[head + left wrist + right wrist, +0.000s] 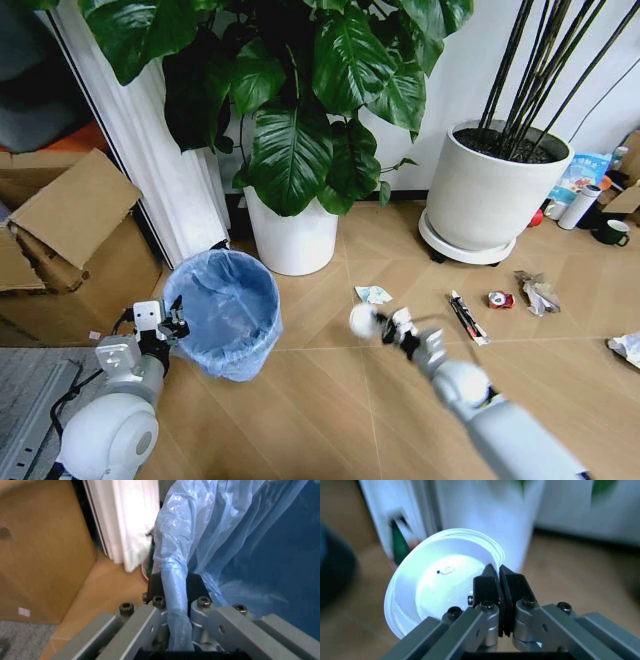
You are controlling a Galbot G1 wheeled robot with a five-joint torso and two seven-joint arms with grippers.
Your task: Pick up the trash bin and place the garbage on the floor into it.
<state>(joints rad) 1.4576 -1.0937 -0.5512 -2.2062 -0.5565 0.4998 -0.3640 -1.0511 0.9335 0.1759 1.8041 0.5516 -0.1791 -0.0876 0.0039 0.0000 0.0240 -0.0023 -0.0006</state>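
We saw the trash bin (225,310) at lower left of centre in the head view, tilted, its light-blue bag open toward the camera and its base hidden under the bag's folds. The left gripper (176,318) sat at the bin's left edge; in the left wrist view its jaws were clenched on the bag-covered rim (175,603), and the bin's inside filled the right half of that frame, cut off by the edges.

The right gripper (385,325) hung in the middle of the head view, above the floor (330,400) and just right of the bin. Its jaws were pinched on the edge of a white disc (442,592), which in the head view showed merely as a small pale blob (363,320). In the right wrist view the disc looked like a shallow lid seen from inside; everything behind it was blurred.

More garbage lay on the floor to the right: a crumpled blue-white scrap (374,294), a dark thin wrapper (467,318), a red crushed can (500,299), crumpled foil (539,292), and a white piece (627,347) cut off by the right edge.

Behind stood two white plant pots (292,238) (490,195), and a cardboard box (70,250) sat at far left, partly out of frame.
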